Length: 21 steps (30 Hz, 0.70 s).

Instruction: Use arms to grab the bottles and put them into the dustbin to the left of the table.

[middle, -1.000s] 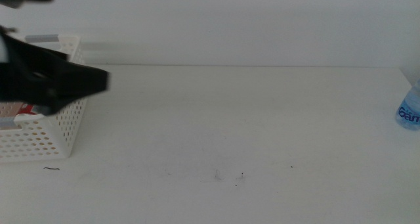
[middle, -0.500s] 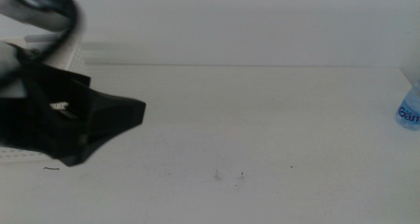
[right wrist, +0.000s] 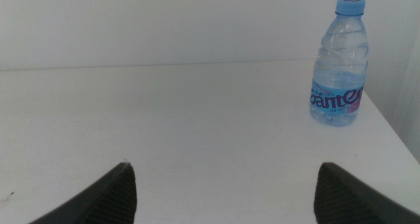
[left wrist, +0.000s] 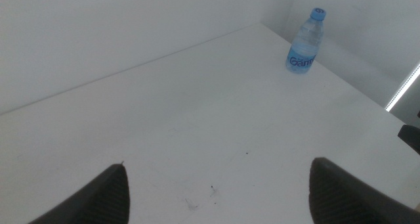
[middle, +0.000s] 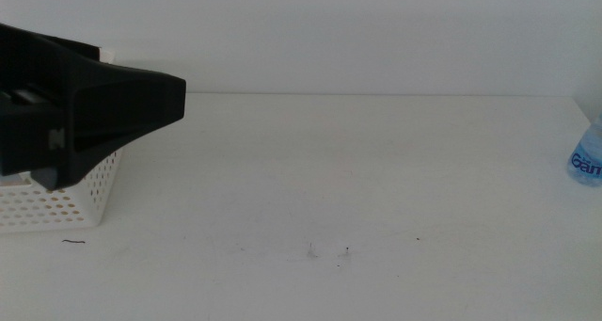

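Overhead, the middle view shows the left end effector (middle: 141,109) as a large dark blurred shape entering from the left side, hanging over the white perforated dustbin (middle: 66,203) that sits at the left edge of the white surface (middle: 357,170). From this angle its jaws merge into one dark mass. Whatever lies inside the dustbin is hidden behind the arm. At the far right edge of the surface, only a slice of the clear water bottle (middle: 588,156) with its blue label shows, well apart from the dustbin. A few small dark specks (middle: 329,253) mark the surface near the front.

Next, the left wrist view shows the left end effector (left wrist: 216,184) with its two dark jaws spread wide and nothing between them. Bare surface (left wrist: 197,119) stretches beyond them, and the water bottle (left wrist: 306,43) stands upright with its blue cap on, near the far corner of the surface, well apart from the jaws.

Finally, the right wrist view shows the right end effector (right wrist: 223,188) with its jaws likewise spread wide and holding nothing. The water bottle (right wrist: 339,66) stands upright on the surface (right wrist: 164,119) ahead of it and off to one side, near the surface's edge, apart from both jaws.
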Tool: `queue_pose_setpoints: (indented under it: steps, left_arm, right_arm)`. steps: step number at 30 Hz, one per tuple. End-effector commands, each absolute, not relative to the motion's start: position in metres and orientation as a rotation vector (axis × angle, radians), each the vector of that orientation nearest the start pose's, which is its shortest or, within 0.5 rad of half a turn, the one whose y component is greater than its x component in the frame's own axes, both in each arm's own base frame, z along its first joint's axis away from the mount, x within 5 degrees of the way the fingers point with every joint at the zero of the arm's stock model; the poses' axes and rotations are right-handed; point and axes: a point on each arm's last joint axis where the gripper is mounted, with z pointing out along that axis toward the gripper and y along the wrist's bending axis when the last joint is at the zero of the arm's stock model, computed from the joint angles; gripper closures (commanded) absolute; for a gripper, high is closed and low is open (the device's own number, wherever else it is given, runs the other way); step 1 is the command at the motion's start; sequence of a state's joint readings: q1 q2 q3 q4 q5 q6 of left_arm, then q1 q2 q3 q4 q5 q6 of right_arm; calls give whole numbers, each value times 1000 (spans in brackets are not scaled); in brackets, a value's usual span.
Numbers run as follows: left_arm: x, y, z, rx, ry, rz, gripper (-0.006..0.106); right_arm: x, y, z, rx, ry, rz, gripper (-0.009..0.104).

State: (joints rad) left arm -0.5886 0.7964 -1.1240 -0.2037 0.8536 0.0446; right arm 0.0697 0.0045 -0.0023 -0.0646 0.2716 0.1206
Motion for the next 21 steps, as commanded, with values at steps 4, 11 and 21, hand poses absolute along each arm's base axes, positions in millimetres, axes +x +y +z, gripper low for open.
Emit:
queue_pose_setpoints:
  steps: [4,11,21]
  left_arm:
    - [101,-85,441,576,1914,-611,7]
    - [102,-86,443,565,1890,-614,7]
    - [103,-85,443,565,1886,-606,7]
  right_arm:
    - [55,2,189,1,1748,62,14]
    - [55,2,189,1,1748,62,14]
    - [56,1,197,-48,1660,15,14]
